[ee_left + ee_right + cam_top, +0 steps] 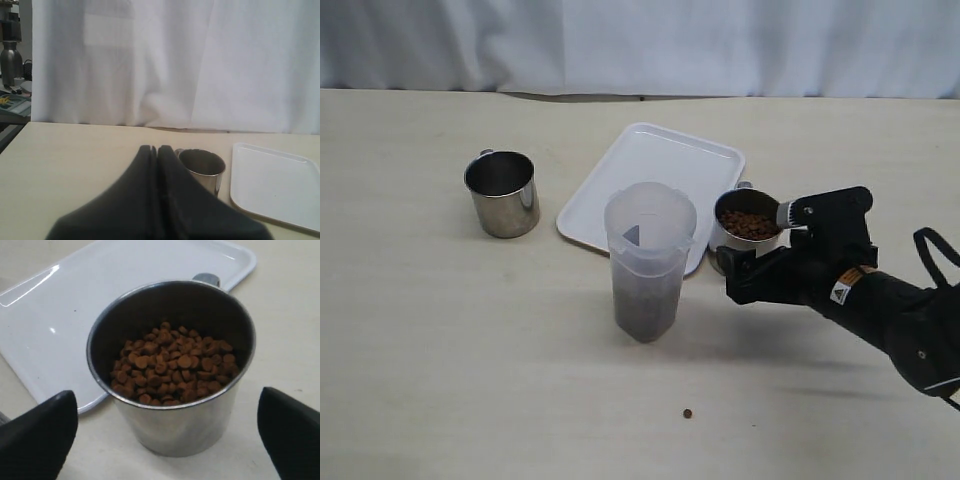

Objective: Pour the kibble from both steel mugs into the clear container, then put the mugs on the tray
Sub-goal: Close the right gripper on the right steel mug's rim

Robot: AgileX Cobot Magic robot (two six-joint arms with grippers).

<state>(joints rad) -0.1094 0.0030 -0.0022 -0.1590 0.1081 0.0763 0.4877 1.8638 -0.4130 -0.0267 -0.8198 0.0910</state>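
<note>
One steel mug point(502, 192), empty, stands on the table at the left. The clear container point(648, 240) stands in the middle with kibble point(642, 315) in its bottom. Just right of it, beside the white tray point(660, 165), the other steel mug point(745, 240) holds kibble point(172, 365). My right gripper point(775, 245) is open, one finger on each side of this mug point(175, 425), with a gap on both sides. My left gripper point(157, 150) is shut on nothing, out of the exterior view, with the empty mug point(202, 167) just beyond its tips.
A single stray pellet point(687, 413) lies on the table in front of the container. A white curtain point(640, 40) hangs along the table's far edge. The tray point(275, 185) has nothing on it.
</note>
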